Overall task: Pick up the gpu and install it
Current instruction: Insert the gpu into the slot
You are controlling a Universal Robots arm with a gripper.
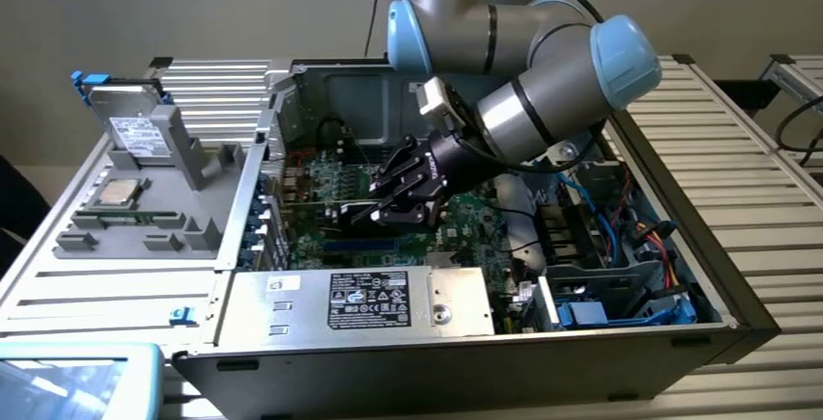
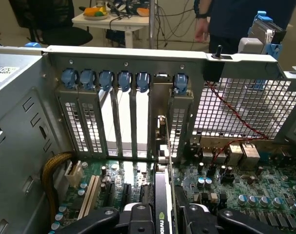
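- Jaws closed on the gpu (image 2: 162, 207), which stands on edge between them, low over the motherboard (image 2: 255, 187).
- Its long axis runs straight ahead of me, bracket end toward the rear slot opening (image 2: 160, 100).

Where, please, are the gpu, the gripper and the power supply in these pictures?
gpu (image 2: 163, 202): wrist view, on the black cooler near the logo.
gripper (image 1: 389, 211): exterior view, midway between its fingertips.
power supply (image 1: 370, 300): exterior view, on its printed label.
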